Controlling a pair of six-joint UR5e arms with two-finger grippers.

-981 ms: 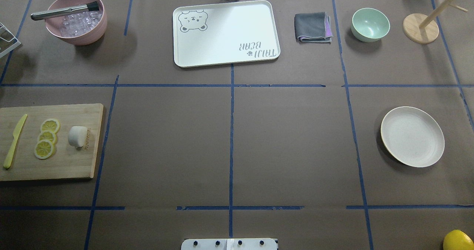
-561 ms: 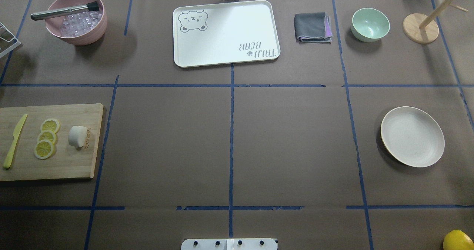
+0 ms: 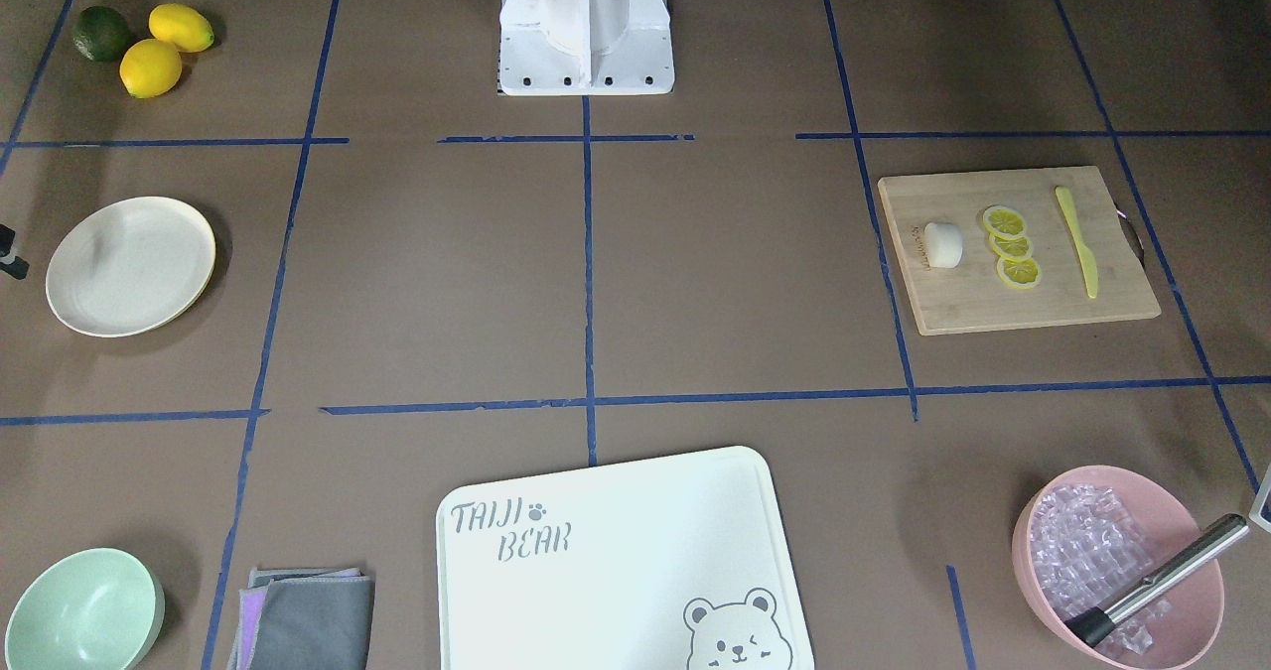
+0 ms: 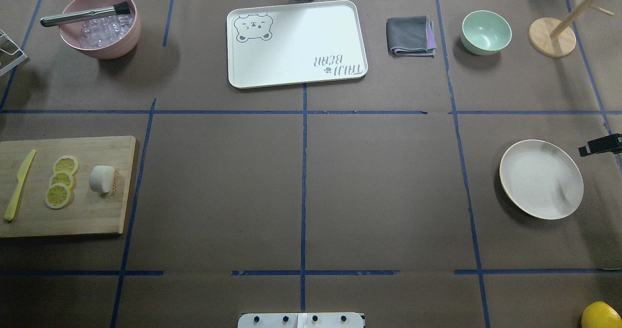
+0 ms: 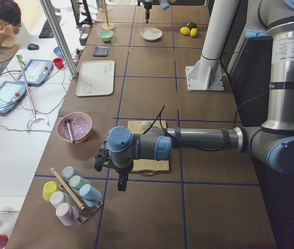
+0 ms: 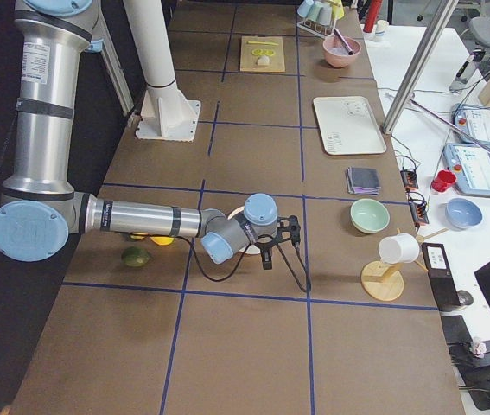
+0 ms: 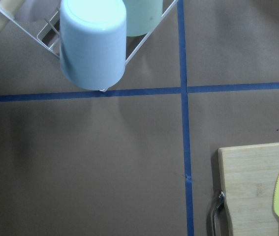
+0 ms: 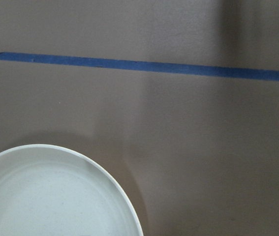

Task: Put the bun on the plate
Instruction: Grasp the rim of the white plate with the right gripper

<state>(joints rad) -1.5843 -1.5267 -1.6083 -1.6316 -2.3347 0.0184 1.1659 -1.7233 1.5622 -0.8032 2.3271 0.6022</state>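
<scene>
Clock directions follow the overhead view, with 12 o'clock at the far edge. The bun (image 4: 101, 179) lies on a wooden cutting board (image 4: 87, 216) at the 9 o'clock side of the counter (image 4: 301, 182). It sits at 3 o'clock of three overlapping lemon slices (image 4: 60, 180), near them but apart. A yellow knife (image 4: 19, 184) lies at the slices' 9 o'clock. The plate (image 4: 541, 179) rests bare at the counter's 3 o'clock side, well apart from the bun. The right arm (image 6: 141, 218) reaches in beside the plate, and a black part of it enters the overhead view at the plate's 1 o'clock; its wrist camera looks down on the plate's rim and bare counter. The left arm (image 5: 204, 139) stays beyond the cutting board's 9 o'clock end, its wrist near a rack of cups (image 5: 71, 194). Whether the left jaws and the right jaws stand wide or narrow cannot be told. A pink bowl (image 4: 99, 24) of ice, a tray (image 4: 296, 43) and a mint-green bowl (image 4: 486, 31) line the 12 o'clock edge.
</scene>
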